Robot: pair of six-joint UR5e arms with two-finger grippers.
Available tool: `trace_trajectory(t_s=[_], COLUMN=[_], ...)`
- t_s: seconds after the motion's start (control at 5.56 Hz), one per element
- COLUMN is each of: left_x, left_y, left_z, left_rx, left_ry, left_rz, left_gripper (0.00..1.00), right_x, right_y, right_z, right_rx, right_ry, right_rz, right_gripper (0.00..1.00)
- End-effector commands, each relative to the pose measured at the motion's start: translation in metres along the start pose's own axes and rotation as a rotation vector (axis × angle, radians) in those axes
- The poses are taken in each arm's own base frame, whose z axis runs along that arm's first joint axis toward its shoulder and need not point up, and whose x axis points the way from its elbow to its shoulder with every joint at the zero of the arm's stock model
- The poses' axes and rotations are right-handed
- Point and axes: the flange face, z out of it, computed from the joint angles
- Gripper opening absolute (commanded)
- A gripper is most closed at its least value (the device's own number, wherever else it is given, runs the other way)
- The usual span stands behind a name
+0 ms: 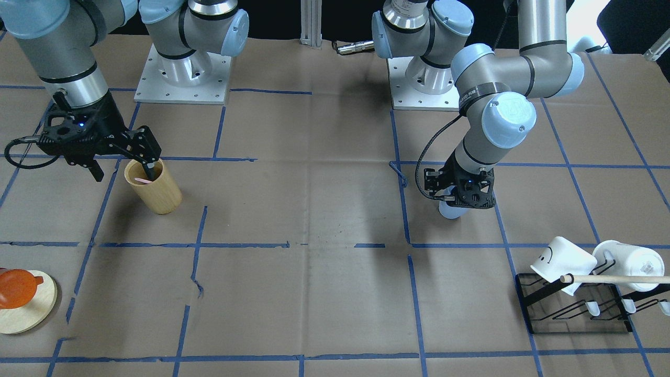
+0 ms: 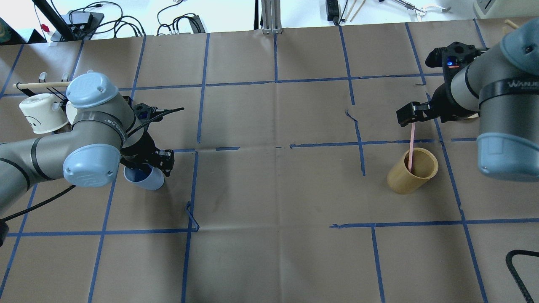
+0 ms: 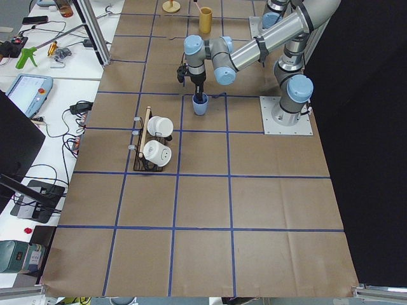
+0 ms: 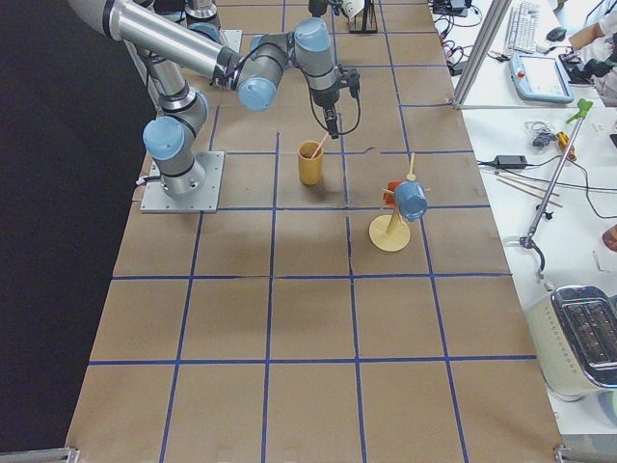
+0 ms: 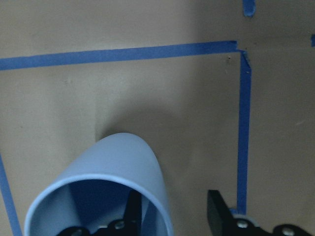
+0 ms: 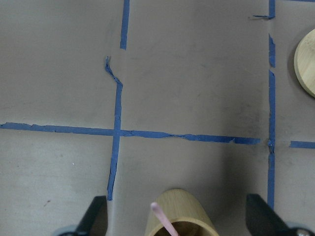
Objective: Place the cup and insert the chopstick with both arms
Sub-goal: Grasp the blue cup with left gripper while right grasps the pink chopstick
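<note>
The light-blue cup stands upright on the table at the left of the overhead view; it also shows in the left wrist view. My left gripper is open astride its rim, one finger inside and one outside, with a gap to the wall. The pale-pink chopstick leans in the tan bamboo cylinder; it also shows in the right wrist view. My right gripper is wide open just above the cylinder's mouth and holds nothing.
A black wire rack with two white mugs and a long tan wooden rod stands near my left arm. A round wooden stand with an orange item is near my right arm. Blue tape lines cross the brown paper.
</note>
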Motion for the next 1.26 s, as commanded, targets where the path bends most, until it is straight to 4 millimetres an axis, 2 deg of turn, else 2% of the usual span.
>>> trace_trajectory(t_s=[0.0,0.18,0.36,0.54,0.72,0.9,1.08], left_x=[0.000,0.001,0.009,0.044,0.113,0.184,0.257], left_y=[0.000,0.000,-0.007,-0.025,-0.033,-0.055,-0.076], left_z=[-0.002,-0.006,-0.021,-0.040,-0.051,-0.055,-0.047], left_rx=[0.007,0.016,0.044,0.080,0.114,0.139,0.150], left_ry=[-0.002,-0.004,-0.012,-0.012,-0.008,0.004,0.015], left_rz=[0.001,0.001,0.005,-0.028,-0.073,-0.184,-0.264], left_gripper=[0.07,0.07,0.07,0.07,0.07,0.07,0.07], right_x=[-0.010,-0.010,-0.011,-0.011,-0.011,-0.009,-0.007], right_y=[0.009,0.009,0.010,0.010,0.008,0.003,-0.014], right_z=[0.012,0.013,0.012,0.013,0.010,0.003,-0.020], right_rx=[0.013,0.010,0.003,0.001,0.006,0.017,0.004], right_ry=[-0.004,-0.006,-0.009,-0.009,-0.008,-0.003,-0.007], right_rz=[-0.020,-0.019,-0.019,-0.019,-0.021,-0.024,-0.020], right_gripper=[0.98,0.73,0.39,0.19,0.11,0.11,0.10])
